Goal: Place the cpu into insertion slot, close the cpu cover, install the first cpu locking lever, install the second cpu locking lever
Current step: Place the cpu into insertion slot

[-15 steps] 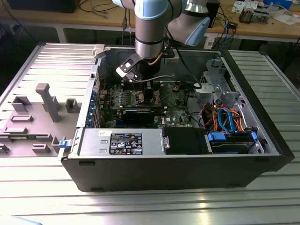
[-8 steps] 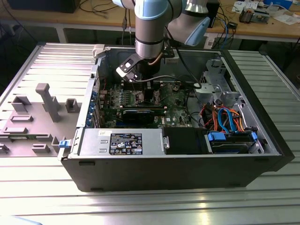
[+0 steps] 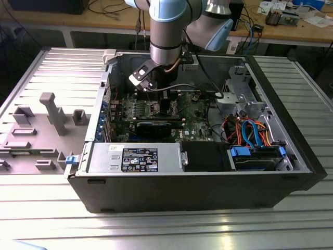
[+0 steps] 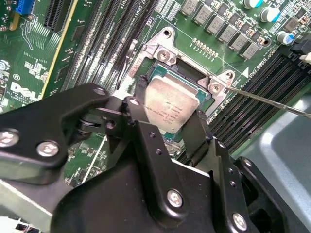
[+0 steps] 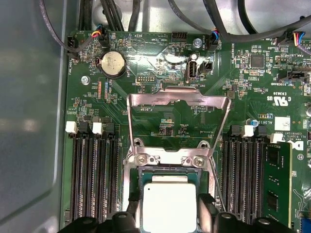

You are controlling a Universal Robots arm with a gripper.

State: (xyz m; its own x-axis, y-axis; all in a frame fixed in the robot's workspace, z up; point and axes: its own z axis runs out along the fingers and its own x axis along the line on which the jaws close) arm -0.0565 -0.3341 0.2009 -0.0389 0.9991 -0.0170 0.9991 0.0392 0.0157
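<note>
A ribbed metal worktop point(image 3: 156, 229) carries an open computer case point(image 3: 208, 192). The robot arm point(image 3: 166, 31) reaches down into the case. Inside it lies a green circuit board point(image 5: 160, 63). The cpu cover point(image 5: 177, 99) stands swung up, clear of the insertion slot point(image 5: 167, 171). The cpu point(image 5: 169, 206) sits flat over the slot, inside its rim. The pincer point(image 4: 171, 103) is part open: its black fingers point(image 4: 197, 133) straddle two opposite edges of the cpu, not gripping it.
</note>
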